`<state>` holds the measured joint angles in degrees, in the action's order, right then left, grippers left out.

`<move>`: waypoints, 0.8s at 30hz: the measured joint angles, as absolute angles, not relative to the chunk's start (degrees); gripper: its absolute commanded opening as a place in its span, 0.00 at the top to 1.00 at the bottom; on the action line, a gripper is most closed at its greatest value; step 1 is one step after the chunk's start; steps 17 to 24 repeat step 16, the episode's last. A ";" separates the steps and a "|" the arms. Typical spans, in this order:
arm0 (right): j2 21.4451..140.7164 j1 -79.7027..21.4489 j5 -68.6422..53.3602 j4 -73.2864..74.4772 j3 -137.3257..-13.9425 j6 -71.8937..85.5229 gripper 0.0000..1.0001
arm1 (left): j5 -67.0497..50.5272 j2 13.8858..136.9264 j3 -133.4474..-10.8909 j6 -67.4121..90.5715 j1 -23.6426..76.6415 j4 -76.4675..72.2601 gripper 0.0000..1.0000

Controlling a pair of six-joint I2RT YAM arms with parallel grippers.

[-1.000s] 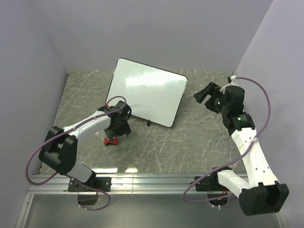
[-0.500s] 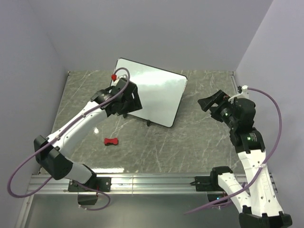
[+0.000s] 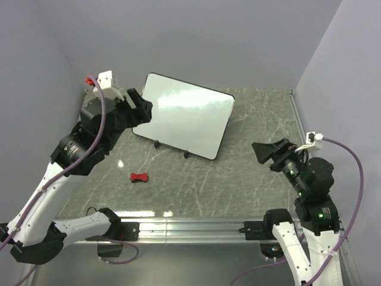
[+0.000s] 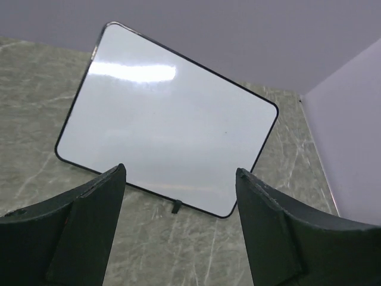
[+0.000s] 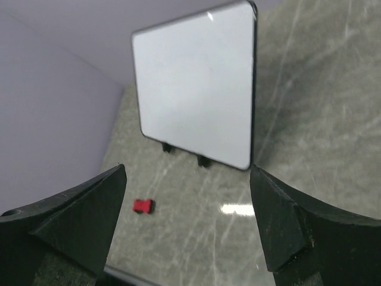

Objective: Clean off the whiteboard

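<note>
The whiteboard [image 3: 184,116] stands tilted on small black feet at the back middle of the table, and its glossy face looks blank. It also shows in the left wrist view [image 4: 166,113] and the right wrist view [image 5: 196,83]. The small red eraser [image 3: 139,177] lies on the table in front of the board's left end, and it shows in the right wrist view [image 5: 142,206]. My left gripper [image 3: 140,107] is open and empty, raised by the board's left edge; in its own view [image 4: 178,229] it faces the board. My right gripper [image 3: 266,152] is open and empty, right of the board, as its own view [image 5: 187,220] shows.
The grey marbled table [image 3: 238,179] is boxed in by lilac walls at the back and both sides. A metal rail [image 3: 190,226] runs along the near edge by the arm bases.
My left gripper rose from the eraser, which stays on the table, and pulled back up and left. My right arm drew back toward the near right.
</note>
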<state>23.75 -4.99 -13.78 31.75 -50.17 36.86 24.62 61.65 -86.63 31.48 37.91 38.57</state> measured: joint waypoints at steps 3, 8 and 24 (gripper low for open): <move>23.46 -4.99 -14.00 36.32 -49.01 36.95 0.09 | 26.55 60.40 -86.48 30.46 37.91 39.09 0.22; 22.61 -4.99 -12.05 46.78 -52.51 34.24 0.09 | 27.88 58.87 -79.92 30.00 37.91 39.66 0.22; 16.93 -4.99 -9.91 53.15 -53.23 33.41 0.08 | 27.57 57.65 -73.52 30.04 37.91 42.89 0.18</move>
